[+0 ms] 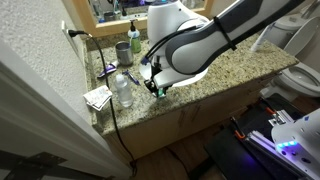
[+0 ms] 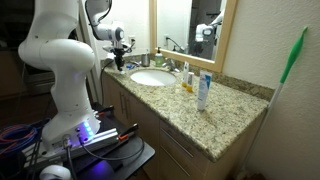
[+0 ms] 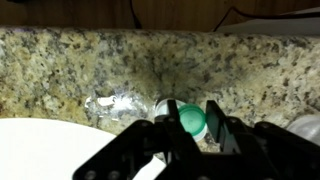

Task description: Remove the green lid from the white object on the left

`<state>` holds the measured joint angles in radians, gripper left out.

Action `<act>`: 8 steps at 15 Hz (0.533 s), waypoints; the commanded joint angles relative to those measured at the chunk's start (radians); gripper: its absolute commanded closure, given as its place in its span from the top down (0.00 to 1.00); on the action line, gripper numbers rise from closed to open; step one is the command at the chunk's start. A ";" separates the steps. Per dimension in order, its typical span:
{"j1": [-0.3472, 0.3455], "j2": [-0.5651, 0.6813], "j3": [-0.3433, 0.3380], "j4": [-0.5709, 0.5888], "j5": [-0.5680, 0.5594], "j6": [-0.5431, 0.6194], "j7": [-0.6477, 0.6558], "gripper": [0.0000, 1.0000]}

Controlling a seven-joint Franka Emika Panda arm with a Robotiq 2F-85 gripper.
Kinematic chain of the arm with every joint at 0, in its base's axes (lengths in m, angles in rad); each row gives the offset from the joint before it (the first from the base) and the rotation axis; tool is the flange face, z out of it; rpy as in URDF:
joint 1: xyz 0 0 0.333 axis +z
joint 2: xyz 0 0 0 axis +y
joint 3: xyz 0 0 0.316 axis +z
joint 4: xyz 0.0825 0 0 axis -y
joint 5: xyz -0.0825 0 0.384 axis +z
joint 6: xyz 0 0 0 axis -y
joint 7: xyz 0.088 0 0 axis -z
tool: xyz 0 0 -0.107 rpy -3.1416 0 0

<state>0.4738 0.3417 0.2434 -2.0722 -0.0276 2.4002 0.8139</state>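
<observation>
In the wrist view the small teal-green lid (image 3: pixel 190 117) sits between my gripper's two black fingers (image 3: pixel 194 123), which are closed against its sides. A small white round rim, the white object (image 3: pixel 165 107), shows just left of and behind the lid. I cannot tell whether the lid still sits on it. In an exterior view the gripper (image 1: pixel 154 86) is low over the granite counter near its front edge, with a speck of green lid (image 1: pixel 158 91) at its tip. In the other exterior view the gripper (image 2: pixel 121 56) is at the counter's far end.
A clear plastic bottle (image 1: pixel 124 90) stands close beside the gripper and also shows in the wrist view (image 3: pixel 115 100). A folded paper (image 1: pixel 97 97) lies at the counter corner. A grey-green cup (image 1: pixel 122 48) and a green pump bottle (image 1: pixel 135 38) stand by the wall. The white sink basin (image 2: pixel 150 78) is beside me.
</observation>
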 commanded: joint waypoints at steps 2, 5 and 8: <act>-0.009 0.006 0.038 0.006 0.052 0.051 -0.066 0.08; -0.006 0.050 0.053 0.033 0.082 0.097 -0.104 0.08; -0.006 0.084 0.058 0.048 0.110 0.118 -0.136 0.08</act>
<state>0.4742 0.3772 0.2906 -2.0570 0.0416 2.4950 0.7349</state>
